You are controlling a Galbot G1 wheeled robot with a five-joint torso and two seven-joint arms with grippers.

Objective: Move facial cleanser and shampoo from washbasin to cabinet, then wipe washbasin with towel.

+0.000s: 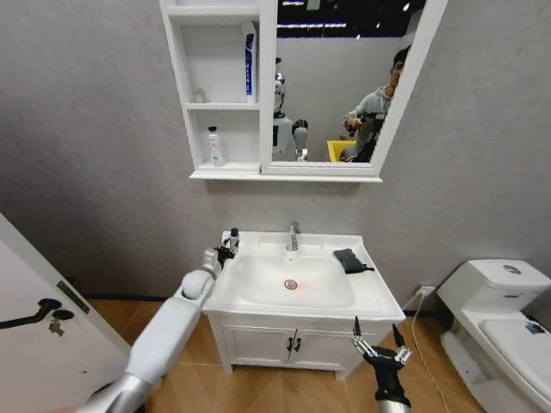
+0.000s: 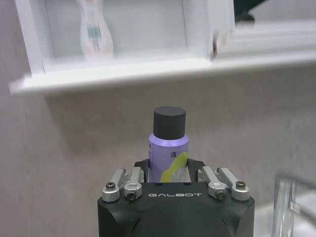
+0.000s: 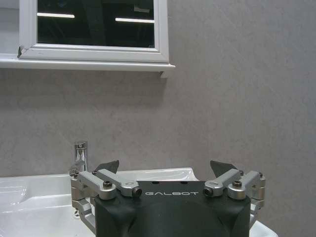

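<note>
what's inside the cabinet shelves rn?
In the cabinet: a white bottle on the bottom shelf, a blue-and-white tube upright in the middle one. The top shelf is cut off. The left gripper holds a purple bottle.

Towel (image 1: 349,260) on washbasin (image 1: 370,297), tap's (image 1: 293,236) right.

— What does the wrist camera record? 
— The black left gripper (image 2: 168,170), marked GALBOT, clamped on a lilac plastic bottle (image 2: 168,157) with a dark grey round cap and a yellow-green label patch; the bottle stands upright between the fingers.

— And behind it? 
— A grey textured wall (image 2: 98,128), and above it the tall white cabinet (image 2: 123,74), its lowest compartment holding a white waisted bottle (image 2: 95,34), blurred. A chrome tap (image 2: 291,207) shows at the lower corner.
</note>
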